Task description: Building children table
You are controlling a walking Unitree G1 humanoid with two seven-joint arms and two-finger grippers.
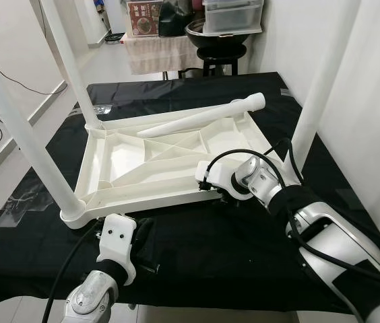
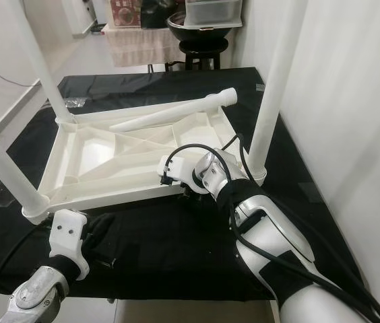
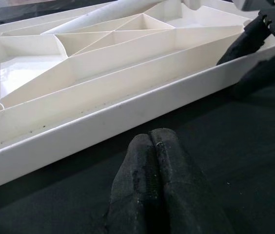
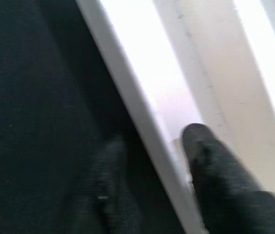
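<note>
Nearest, left gripper (image 1: 139,235) clenched, empty, on black mat (image 1: 197,249). Right gripper (image 1: 225,196) straddling tabletop (image 1: 156,158) near rim, one finger each side; squeeze firmly before shifting.

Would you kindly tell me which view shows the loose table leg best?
The left eye view: the loose table leg lies whole across the upturned tabletop. The right eye view matches; the left wrist view catches part.

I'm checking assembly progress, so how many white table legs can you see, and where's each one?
4: three stand upright in corner sockets, far-left, near-left, near-right; one loose leg lies across the upturned tabletop.
</note>
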